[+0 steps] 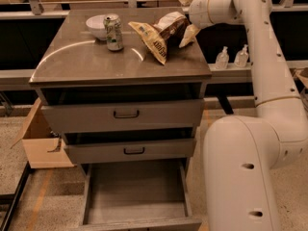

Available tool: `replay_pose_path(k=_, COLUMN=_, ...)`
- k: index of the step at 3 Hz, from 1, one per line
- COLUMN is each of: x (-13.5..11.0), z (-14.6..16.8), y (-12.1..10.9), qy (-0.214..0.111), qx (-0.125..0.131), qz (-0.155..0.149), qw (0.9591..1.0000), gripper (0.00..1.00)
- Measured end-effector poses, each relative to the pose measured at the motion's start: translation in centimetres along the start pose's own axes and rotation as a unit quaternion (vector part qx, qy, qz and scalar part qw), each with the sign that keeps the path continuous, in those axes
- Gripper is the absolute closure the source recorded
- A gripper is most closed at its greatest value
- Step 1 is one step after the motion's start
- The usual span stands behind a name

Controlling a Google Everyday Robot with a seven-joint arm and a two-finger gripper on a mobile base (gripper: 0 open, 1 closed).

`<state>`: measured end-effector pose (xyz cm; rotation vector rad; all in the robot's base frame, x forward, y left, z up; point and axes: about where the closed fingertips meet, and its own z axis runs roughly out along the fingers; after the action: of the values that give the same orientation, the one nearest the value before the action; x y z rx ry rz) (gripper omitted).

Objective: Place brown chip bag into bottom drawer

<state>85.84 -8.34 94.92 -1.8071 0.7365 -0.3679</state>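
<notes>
The bottom drawer [137, 196] stands pulled open, nearest; on the desk [86, 61] above, far right, lies the brown chip bag [161, 32], likely light, crinkly, slippery; the gripper [185, 16], fingers [190, 35] spread, flanks its right end; pinch there.

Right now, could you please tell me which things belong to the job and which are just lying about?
Job: brown chip bag on the cabinet top; open bottom drawer; tool at the bag's right end.
Lying about: soda can, white bowl, two small bottles, cardboard box.
</notes>
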Motion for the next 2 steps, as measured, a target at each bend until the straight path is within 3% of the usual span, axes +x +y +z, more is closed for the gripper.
replay_pose_path(k=1, x=0.6, z=1.6, y=1.2, qy=0.006, qx=-0.012, qz=0.008, qw=0.9999, gripper=0.00)
replay_pose_path(k=2, x=0.7, z=2.7, y=1.7, qy=0.008, qx=-0.017, qz=0.013, qw=0.9997, gripper=0.08)
